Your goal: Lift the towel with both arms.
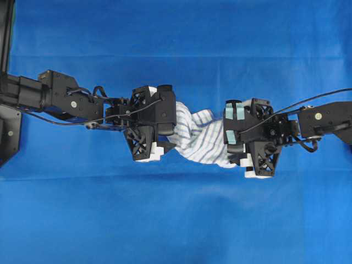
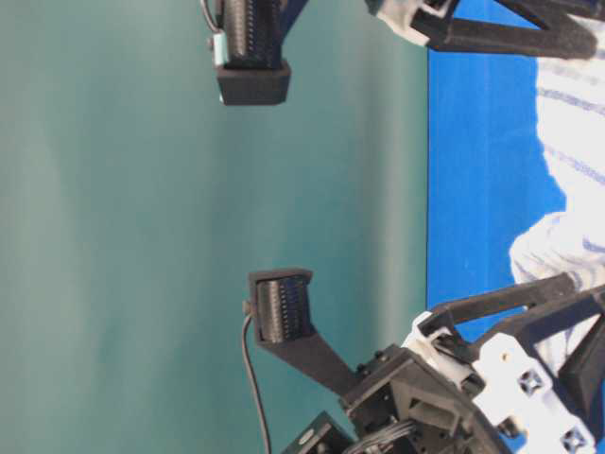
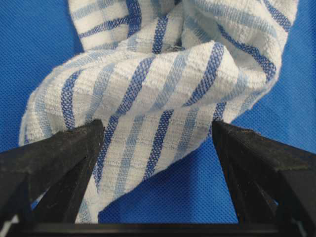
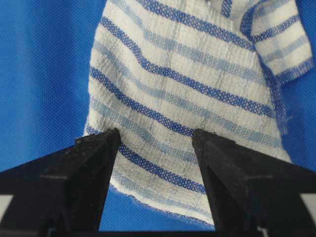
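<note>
The left gripper [image 3: 158, 136] stands wide open, its two black fingers [image 3: 59, 158] spread to either side of one end of the towel [image 3: 163, 94] and closed on nothing. In the left wrist view the striped cloth bulges up between the fingers in a rounded fold and runs on ahead; whether the fingers touch the cloth cannot be told.

The right gripper [image 4: 155, 140] is likewise spread wide and holds nothing. In the right wrist view its fingers [image 4: 84, 168] frame the hemmed edge of the towel's other end, which lies flatter there, the stripes running slantwise across the gap and a corner turned over at the upper right.

From overhead, the left gripper [image 1: 157, 146] comes in from the left and the right gripper [image 1: 242, 151] from the right, pointing at each other, with the towel [image 1: 199, 138] bunched and twisted between them. Each end of the cloth passes under a gripper, so both ends are partly hidden in that view. Pale teal pads [image 1: 234, 113] show on the right gripper.

The towel lies near the middle of the worktop [image 1: 176, 220], which is covered with a plain blue cloth. The two arms stretch almost in a line across it, the left arm [image 1: 60, 96] from the left edge and the right arm [image 1: 324, 118] from the right.
</note>
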Tool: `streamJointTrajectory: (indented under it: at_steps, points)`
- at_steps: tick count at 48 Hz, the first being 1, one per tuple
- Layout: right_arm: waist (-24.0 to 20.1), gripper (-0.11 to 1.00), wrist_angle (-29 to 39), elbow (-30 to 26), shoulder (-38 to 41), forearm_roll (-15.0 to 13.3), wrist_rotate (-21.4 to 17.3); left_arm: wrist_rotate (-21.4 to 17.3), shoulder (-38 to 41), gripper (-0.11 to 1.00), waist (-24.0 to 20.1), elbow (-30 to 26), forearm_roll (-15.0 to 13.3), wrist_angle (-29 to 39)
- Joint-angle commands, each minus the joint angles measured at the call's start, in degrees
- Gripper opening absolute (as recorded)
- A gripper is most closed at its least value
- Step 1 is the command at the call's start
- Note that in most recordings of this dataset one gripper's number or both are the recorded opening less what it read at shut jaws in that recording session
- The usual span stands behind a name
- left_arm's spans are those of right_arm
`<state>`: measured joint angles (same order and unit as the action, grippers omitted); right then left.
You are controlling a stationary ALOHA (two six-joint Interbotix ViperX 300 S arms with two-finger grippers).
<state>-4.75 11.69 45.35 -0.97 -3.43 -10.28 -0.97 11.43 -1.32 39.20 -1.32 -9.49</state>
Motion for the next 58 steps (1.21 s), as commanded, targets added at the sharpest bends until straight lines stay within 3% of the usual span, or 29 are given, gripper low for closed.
streamJointTrajectory:
  at_steps: [1, 10, 14, 17, 25, 29, 44, 58]
  points:
    - [-0.18, 0.64, -0.97, -0.44, 0.18, 0.18, -0.09, 0.09, -0.26, 0.90, -0.26, -1.05, 0.09, -0.53]
    - [0.00, 0.64, -1.05, -0.53, 1.58, 0.26, -0.09, 0.09, -0.26, 0.87, -0.44, -1.32, 0.09, -0.44]
    - [0.18, 0.61, -1.49, -0.70, 1.67, 0.26, -0.09, 0.18, -0.18, 0.79, -0.70, -1.58, 0.09, -0.18]
    - [0.53, 0.52, -1.85, -0.70, 1.67, 0.26, -0.09, 0.18, -0.18, 0.64, -0.70, -1.58, 0.00, -0.09]
    - [0.97, 0.06, -1.67, -0.62, 1.58, 0.26, -0.09, 0.09, -0.26, 0.15, -0.70, -1.49, 0.00, 0.35]
    - [1.05, 0.03, -1.67, -0.70, 1.32, 0.26, -0.09, 0.18, -0.53, 0.01, -0.79, -1.49, 0.00, 0.79]
    - [1.14, 0.03, -1.23, -1.93, -5.10, 0.26, 0.00, 0.00, -5.36, 0.01, -0.79, -1.67, 0.09, 4.22]
    - [1.23, 0.03, 3.69, -5.71, -14.50, 0.00, 0.00, 0.09, -15.91, 0.01, -0.62, -5.45, 0.00, 13.97]
